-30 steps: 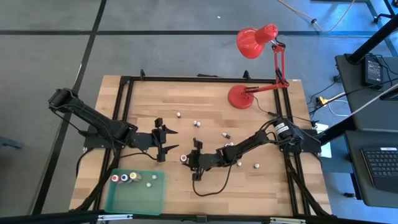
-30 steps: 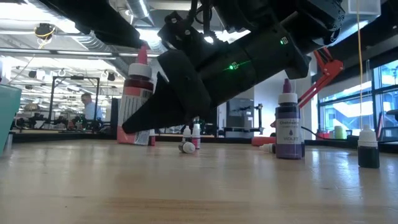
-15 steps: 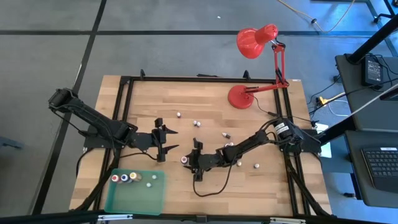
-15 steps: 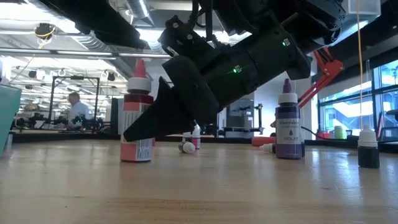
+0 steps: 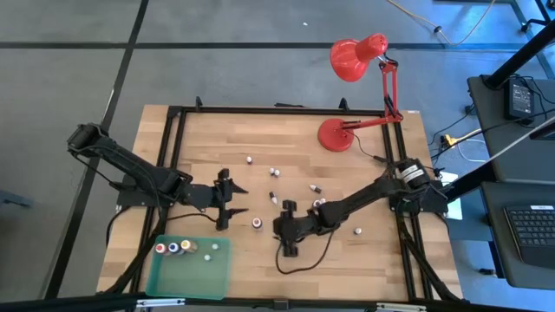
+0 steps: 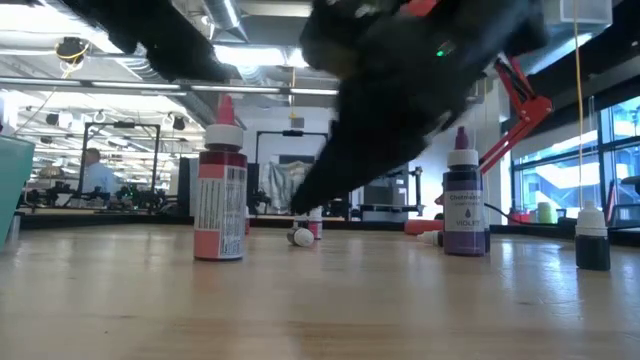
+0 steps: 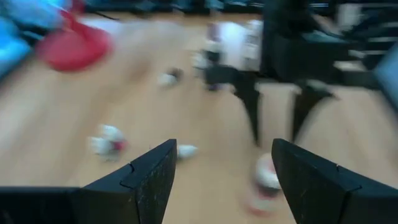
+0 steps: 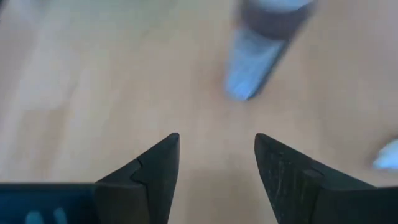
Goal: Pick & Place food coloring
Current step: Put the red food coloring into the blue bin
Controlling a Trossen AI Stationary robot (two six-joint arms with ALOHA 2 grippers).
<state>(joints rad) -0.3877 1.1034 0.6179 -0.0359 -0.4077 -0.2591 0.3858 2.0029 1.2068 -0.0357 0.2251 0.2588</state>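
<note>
A red food coloring bottle (image 6: 220,205) with a red tip stands upright on its base on the table (image 5: 364,260), also in the high view as the red bottle (image 5: 257,223). Just right of it, my right gripper (image 5: 287,228) hangs open above the wood with nothing between its fingers; its wrist view shows the gripper (image 8: 216,155) and the blurred bottle (image 8: 261,43) ahead. My left gripper (image 5: 227,201) waits open left of the bottle, holding nothing, and appears in its own view as the gripper (image 7: 224,165). Several small bottles stand in the green tray (image 5: 186,276).
A violet bottle (image 6: 462,195) and a dark one (image 6: 592,235) stand on the table's right part. Tiny bottles lie scattered at mid table (image 5: 272,172), (image 5: 314,188), (image 5: 357,231). The red desk lamp (image 5: 335,134) stands at the far right. Black frame rails (image 5: 173,156) border the table.
My right gripper has set the red bottle upright on the table and let go. It has then drawn back toward the table's right edge. The bottle stays standing where it was put. My left gripper has rolled a little in place.
</note>
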